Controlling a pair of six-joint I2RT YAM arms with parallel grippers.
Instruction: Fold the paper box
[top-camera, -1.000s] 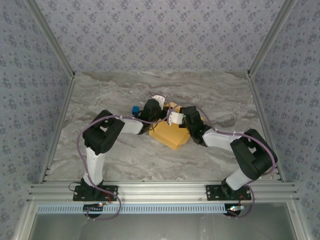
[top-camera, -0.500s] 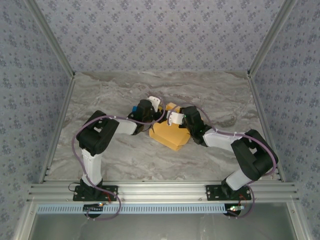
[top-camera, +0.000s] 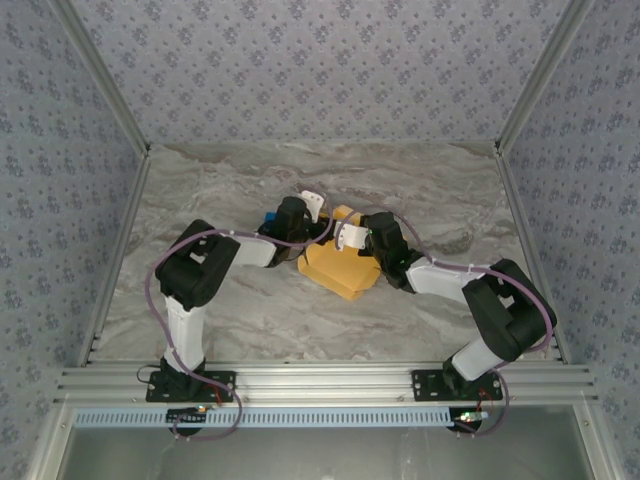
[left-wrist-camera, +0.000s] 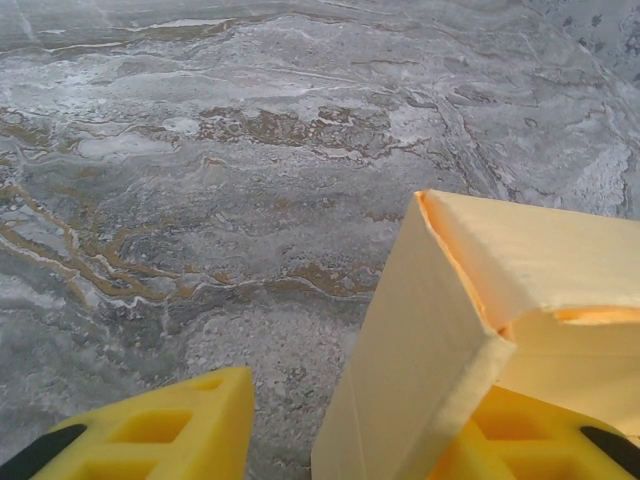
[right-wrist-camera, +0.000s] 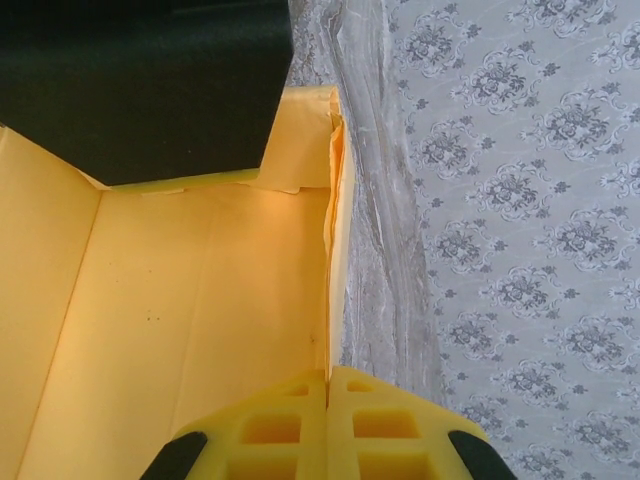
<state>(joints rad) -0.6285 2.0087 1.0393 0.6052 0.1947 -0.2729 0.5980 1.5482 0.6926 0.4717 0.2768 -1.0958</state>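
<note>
The right gripper (right-wrist-camera: 327, 385) pinches the paper box (right-wrist-camera: 180, 300) wall; the left gripper (left-wrist-camera: 340, 445), half open, should press the corner squarely.

1. Your top external view sits high above and behind the arm bases. It faces forward and down across the whole table (top-camera: 250, 310) to the back wall (top-camera: 320, 70), and it is your far view.
2. Your left wrist view rides low and close over the tabletop, looking along it, with the left gripper fingers (left-wrist-camera: 170, 425) at its bottom edge.
3. Your right wrist view is nearest of all, with the right gripper fingers (right-wrist-camera: 270, 425) at its bottom edge.
4. All three views share the paper box (top-camera: 340, 268) and some marble tabletop.
</note>
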